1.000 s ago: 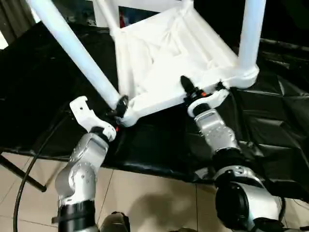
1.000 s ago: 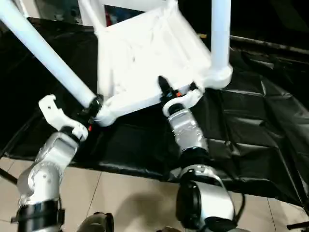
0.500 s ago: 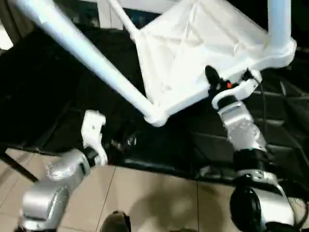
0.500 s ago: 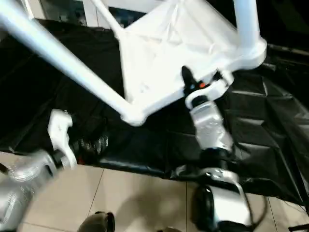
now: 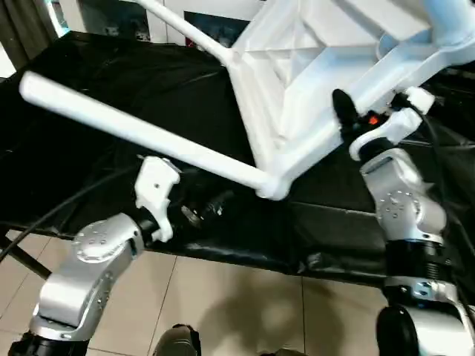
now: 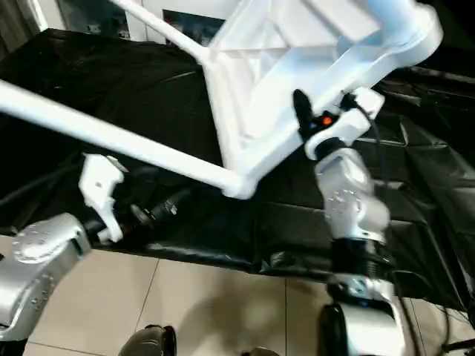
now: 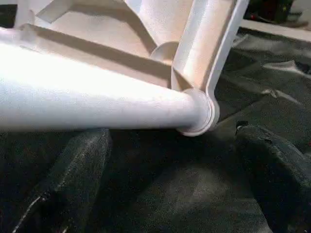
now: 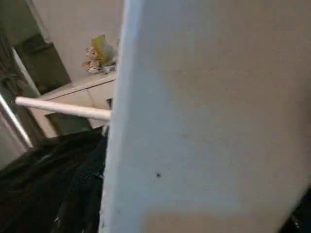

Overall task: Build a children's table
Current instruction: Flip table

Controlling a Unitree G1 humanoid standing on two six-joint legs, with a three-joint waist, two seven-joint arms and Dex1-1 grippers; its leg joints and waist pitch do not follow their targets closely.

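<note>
Tabletop (image 5: pixel 312 67) hangs tilted above the black-draped counter (image 5: pixel 89 148), its ribbed underside toward us, one leg (image 5: pixel 141 133) running from the low corner socket (image 5: pixel 273 185) out to our left and another (image 5: pixel 178 26) reaching toward the back. Our right gripper (image 5: pixel 349 126) has its black fingers (image 5: pixel 343 111) about half apart and pinched on the tabletop's near rim, the silver forearm rising steeply beneath it. Our left gripper (image 5: pixel 200 211) holds nothing: its fingers (image 7: pixel 80 170) are spread wide, just under the leg near the socket, touching neither. That forearm slants up from the lower left, wrist bent inward.
</note>
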